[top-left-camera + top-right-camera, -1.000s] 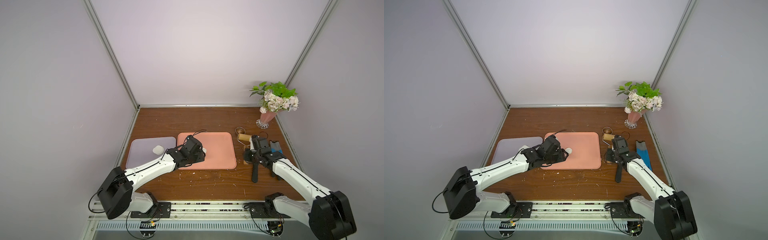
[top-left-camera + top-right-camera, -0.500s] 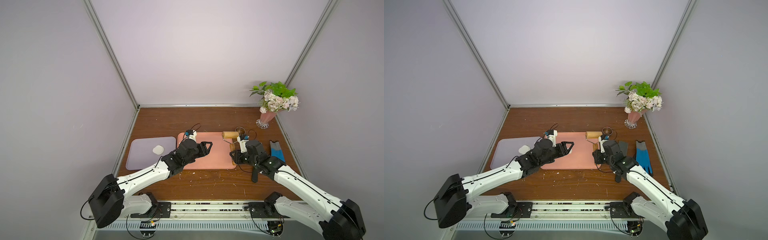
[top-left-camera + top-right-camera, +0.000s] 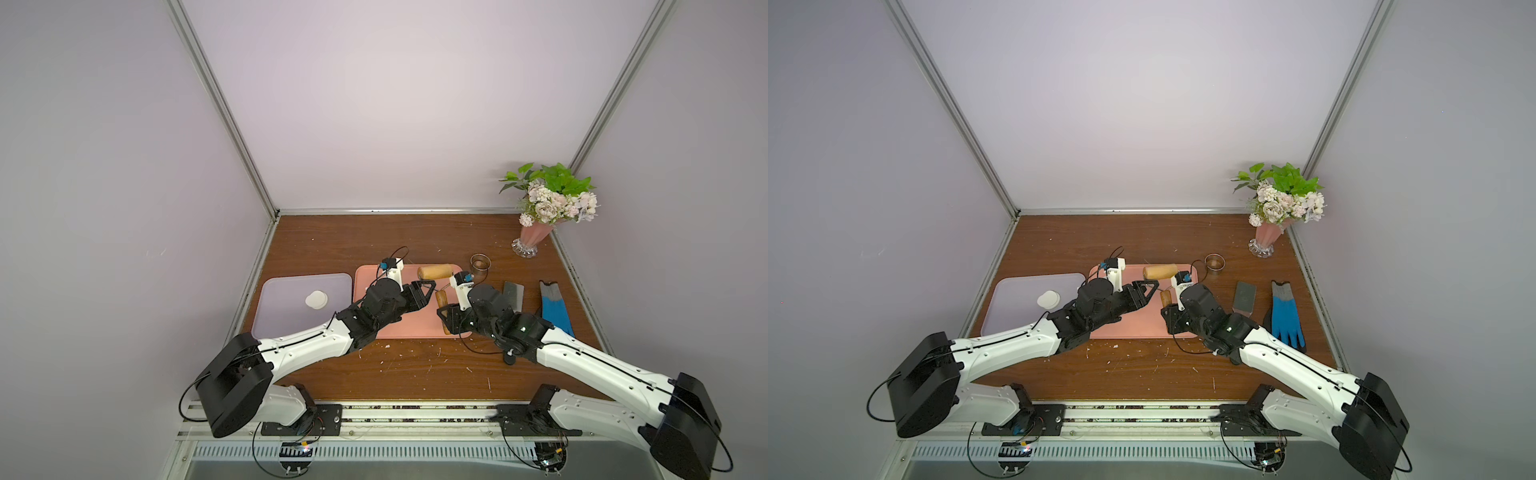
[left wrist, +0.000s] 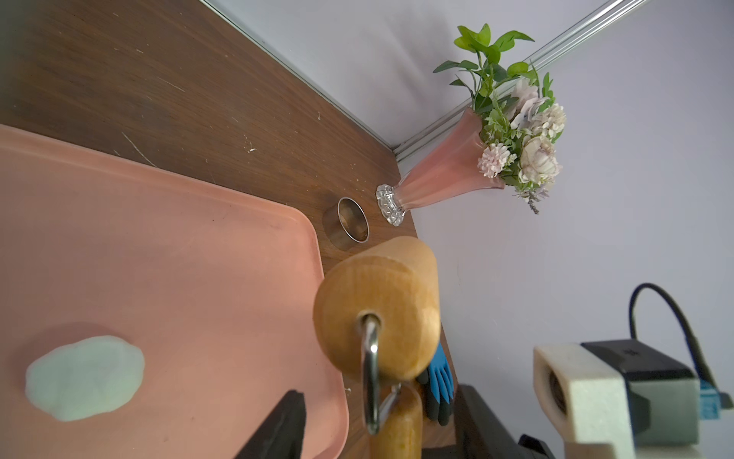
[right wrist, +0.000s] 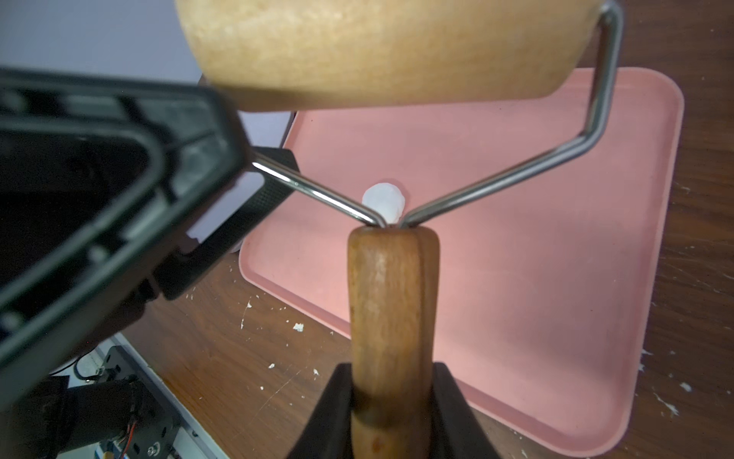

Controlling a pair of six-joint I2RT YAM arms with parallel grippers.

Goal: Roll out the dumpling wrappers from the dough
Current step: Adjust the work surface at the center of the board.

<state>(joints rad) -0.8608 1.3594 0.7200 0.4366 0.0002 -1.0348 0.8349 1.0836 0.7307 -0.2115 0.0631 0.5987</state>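
Brown wood counter (image 3: pixel 374 237) carries a pink tray (image 3: pixel 415 328) at its middle, and your dough (image 4: pixel 83 377), a small white lump, lies on it. Your right gripper (image 5: pixel 391 371) is clamped on the handle of the roller (image 3: pixel 435 272), its drum clear of the tray. Your left gripper (image 3: pixel 427 293) stands spread, jaws either side of the roller's wire frame. Near the left edge a lavender tray (image 3: pixel 291 324) bears another white lump (image 3: pixel 316 300)

The right fingers (image 3: pixel 443 312) clamp the wooden roller (image 3: pixel 436 272) by its handle above the pink tray (image 3: pixel 419 325). The left fingers (image 3: pixel 424 289) hang just beside them. Well to the left of the left fingers, a dough lump (image 3: pixel 316 300) sits on the purple tray (image 3: pixel 282 291).
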